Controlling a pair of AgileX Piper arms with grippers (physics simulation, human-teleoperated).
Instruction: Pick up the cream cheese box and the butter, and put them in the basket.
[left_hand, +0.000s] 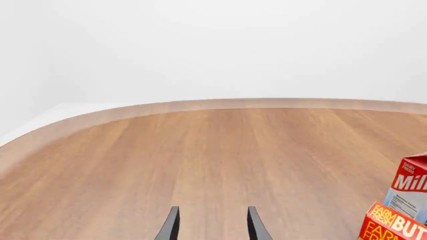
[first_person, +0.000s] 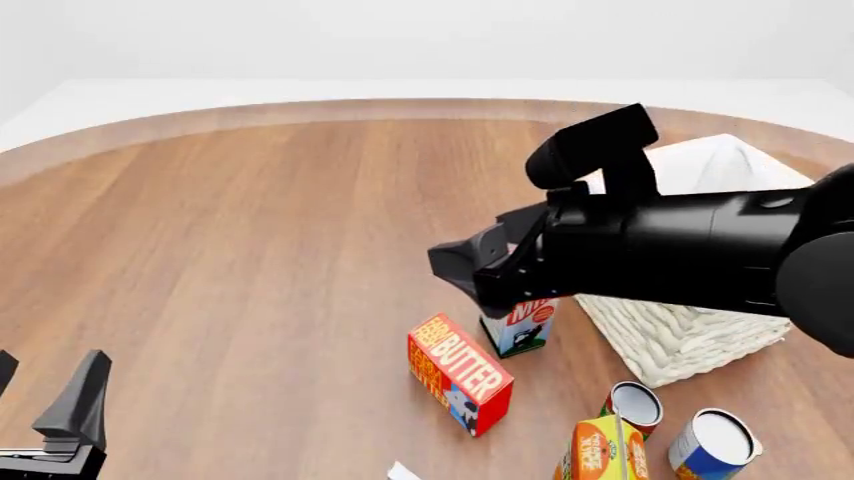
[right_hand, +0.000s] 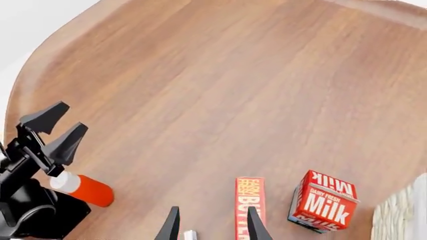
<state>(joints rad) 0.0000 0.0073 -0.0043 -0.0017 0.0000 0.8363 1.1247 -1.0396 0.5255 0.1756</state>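
Butter (right_hand: 249, 206) is lying just beneath my right gripper (right_hand: 211, 225), whose jaws I'm holding apart, empty, for a descent; my left gripper (first_person: 54, 400) is idling spread.

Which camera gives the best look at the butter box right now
The front view: the butter lies whole and unobstructed on the table, label readable, beside the milk carton. The left wrist view catches only a corner at the frame edge. The right wrist view shows it as a narrow strip, cropped at the frame edge.
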